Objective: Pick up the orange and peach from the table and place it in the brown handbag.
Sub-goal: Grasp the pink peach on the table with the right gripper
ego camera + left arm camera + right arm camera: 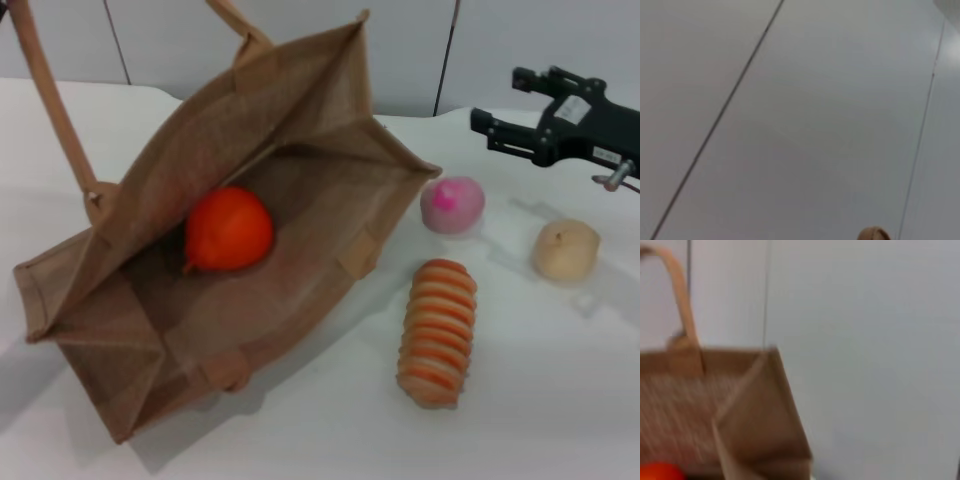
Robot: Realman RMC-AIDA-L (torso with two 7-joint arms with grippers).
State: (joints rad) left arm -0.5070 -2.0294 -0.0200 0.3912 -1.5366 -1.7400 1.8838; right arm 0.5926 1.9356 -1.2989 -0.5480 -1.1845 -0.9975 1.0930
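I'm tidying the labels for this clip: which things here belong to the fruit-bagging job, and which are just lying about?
Part of the job:
- orange, already inside the bag
- peach, on the table beside the bag
- brown handbag, lying open
- right tool, open, raised behind the peach

Just lying about:
- ribbed orange-and-tan striped item
- pale beige fruit
- white table
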